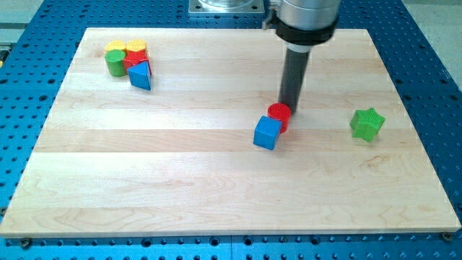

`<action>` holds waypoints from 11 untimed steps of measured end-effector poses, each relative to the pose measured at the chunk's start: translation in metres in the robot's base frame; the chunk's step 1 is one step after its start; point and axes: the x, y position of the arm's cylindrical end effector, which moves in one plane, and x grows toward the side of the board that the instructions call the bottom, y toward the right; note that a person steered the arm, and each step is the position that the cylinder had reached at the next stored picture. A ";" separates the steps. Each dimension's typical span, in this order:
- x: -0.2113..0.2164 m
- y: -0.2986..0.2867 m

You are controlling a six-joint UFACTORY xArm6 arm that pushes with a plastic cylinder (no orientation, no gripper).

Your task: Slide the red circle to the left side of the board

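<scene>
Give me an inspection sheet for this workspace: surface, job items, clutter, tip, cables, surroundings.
Surface: pale wooden board, flat, unmarked.
Job's things: red circle right of the board's middle, touching the blue cube at its lower left.
Clutter: green star alone at the view's right; a cluster at the top left of a yellow block, another yellow block, a green cylinder, a red block and a blue triangular block.
Tip: my tip is against the red circle's upper right side.
Cables: nothing seen.
Surroundings: blue perforated table around the board; metal base plate at the view's top.
</scene>
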 end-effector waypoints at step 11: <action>0.035 -0.297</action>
